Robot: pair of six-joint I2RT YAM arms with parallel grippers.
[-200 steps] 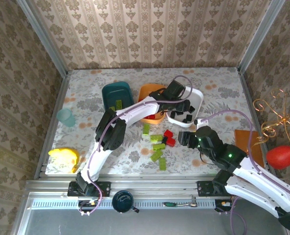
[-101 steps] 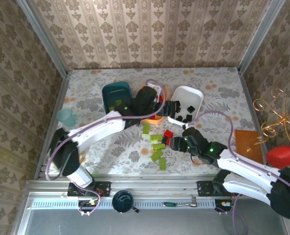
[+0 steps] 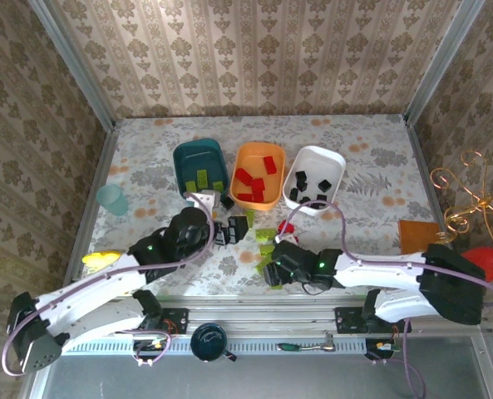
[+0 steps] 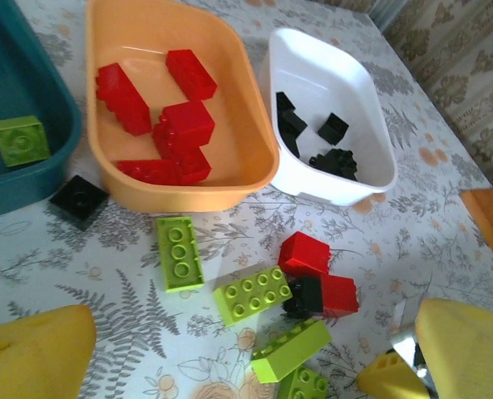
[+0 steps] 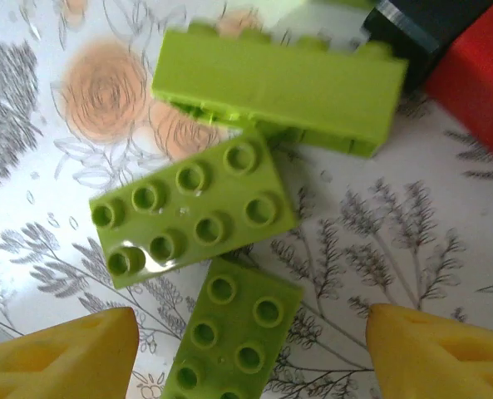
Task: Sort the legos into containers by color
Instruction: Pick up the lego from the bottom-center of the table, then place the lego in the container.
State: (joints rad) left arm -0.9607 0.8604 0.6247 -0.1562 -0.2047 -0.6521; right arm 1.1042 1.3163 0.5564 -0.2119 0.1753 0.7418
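Left gripper (image 3: 233, 229) is released, yellow fingertips (image 4: 32, 353) spread wide with nothing between them, hanging above the table (image 3: 371, 141) just on the near side of the tubs. Right gripper (image 5: 250, 353) is also unclenched and low over the loose pile. Its pads (image 5: 59, 353) flank a small lime brick (image 5: 234, 332) with a clear gap on both sides, no contact. The tubs sit side by side, teal left, white right. Teal tub (image 4: 13, 195) holds lime pieces, one square lime brick (image 4: 19, 140) visible from the left wrist. Orange tub (image 4: 188, 195) holds red bricks (image 4: 184, 125), and white tub (image 4: 337, 187) holds black bricks (image 4: 333, 129). Unsorted on the table: a lone black brick (image 4: 78, 199) just beside the teal and orange walls and a flat lime brick (image 4: 179, 252) near the orange tub. An eight-stud lime brick (image 5: 192, 212) lies against a long lime brick (image 5: 279, 87) on its side. Two loose red bricks (image 4: 304, 253) have a black piece (image 4: 304, 293) tucked between them.
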